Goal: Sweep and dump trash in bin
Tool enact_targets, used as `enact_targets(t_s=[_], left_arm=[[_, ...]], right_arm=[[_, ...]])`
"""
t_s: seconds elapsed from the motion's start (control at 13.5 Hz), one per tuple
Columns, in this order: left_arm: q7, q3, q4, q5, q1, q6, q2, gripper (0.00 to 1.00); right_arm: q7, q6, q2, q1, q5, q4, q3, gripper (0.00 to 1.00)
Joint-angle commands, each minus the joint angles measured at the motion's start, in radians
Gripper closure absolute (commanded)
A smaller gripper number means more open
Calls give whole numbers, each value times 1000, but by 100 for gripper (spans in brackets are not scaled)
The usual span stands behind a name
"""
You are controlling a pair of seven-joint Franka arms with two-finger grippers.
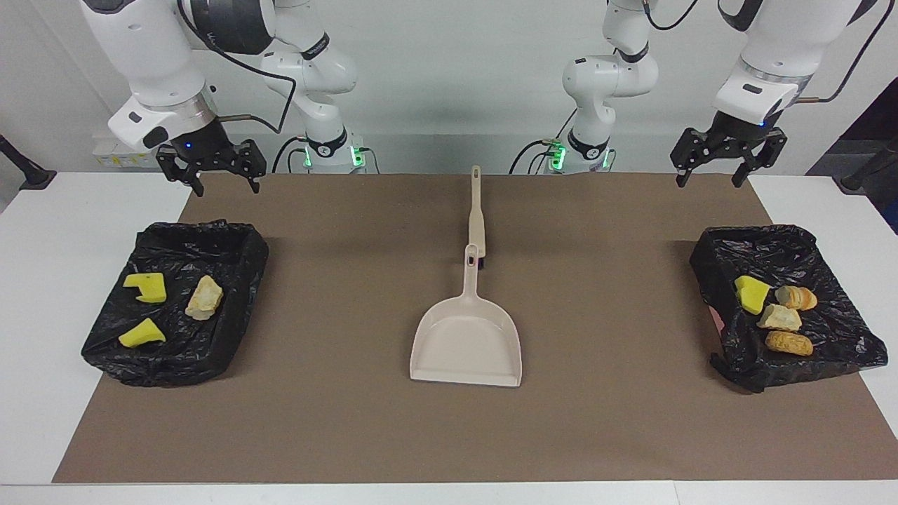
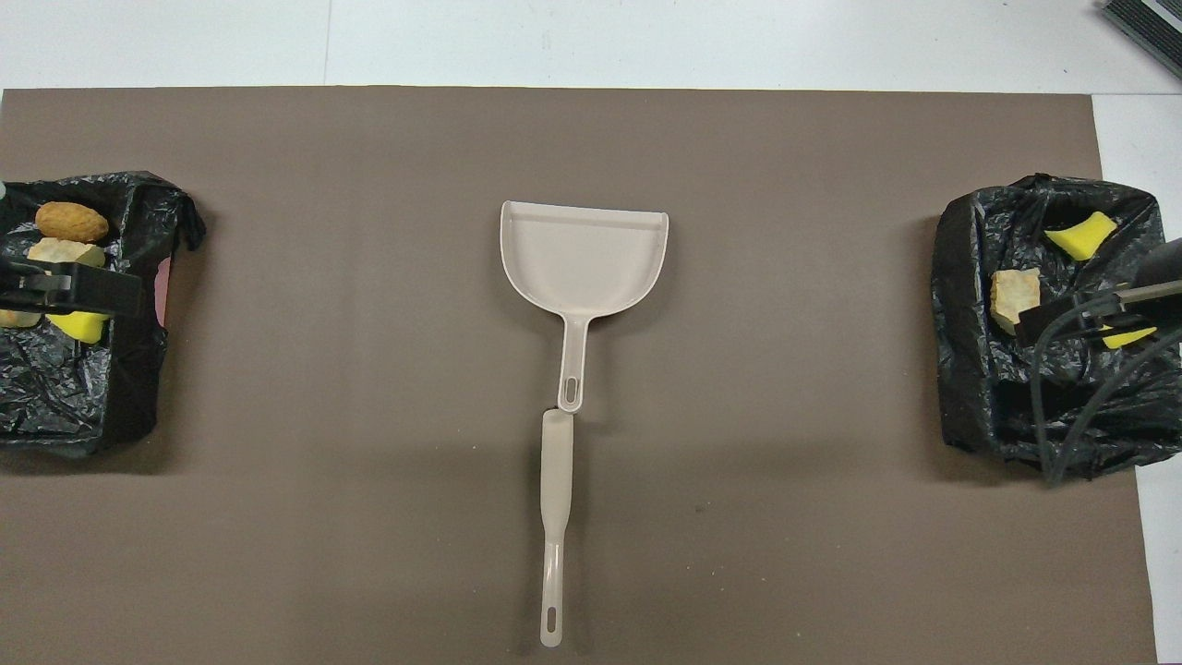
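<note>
White desk (image 1: 42,294) under a wide brown mat (image 1: 337,421), plain pale wall at the robots' end. At the right arm's end, right gripper (image 1: 210,171) raised over the mat's edge, fingers spread open and empty. Below it, a black-lined bin (image 1: 179,365) holding three pieces of trash: two yellow sponge chunks (image 1: 145,287) and one pale beige lump (image 1: 204,297). In the mat's middle, beige dustpan (image 1: 466,344) lying flat, handle toward the robots, and brush (image 1: 476,214) just beside the handle's tip, nearer to the robots. At the left arm's end, second black-lined bin (image 1: 835,358) with four pieces: yellow sponge chunk (image 1: 751,294), two golden-brown pastries (image 1: 788,342), another pale lump (image 1: 779,318). Over the mat's corner, left gripper (image 1: 727,154) raised, fingers open, gripping nothing.
</note>
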State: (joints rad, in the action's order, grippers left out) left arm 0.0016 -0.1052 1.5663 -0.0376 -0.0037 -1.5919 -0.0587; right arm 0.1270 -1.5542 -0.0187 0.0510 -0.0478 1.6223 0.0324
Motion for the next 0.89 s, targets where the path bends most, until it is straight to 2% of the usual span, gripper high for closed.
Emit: enact_targets(t_s=[0.0,0.81], left_arm=[[3,15,-2,48,7,14,-29,0],[5,15,1,62,7,32,-36,0]], right_arm=[[-18,5,-1,10,3,-6,9,0],[-18,5,-1,10,5,-6,9,0]])
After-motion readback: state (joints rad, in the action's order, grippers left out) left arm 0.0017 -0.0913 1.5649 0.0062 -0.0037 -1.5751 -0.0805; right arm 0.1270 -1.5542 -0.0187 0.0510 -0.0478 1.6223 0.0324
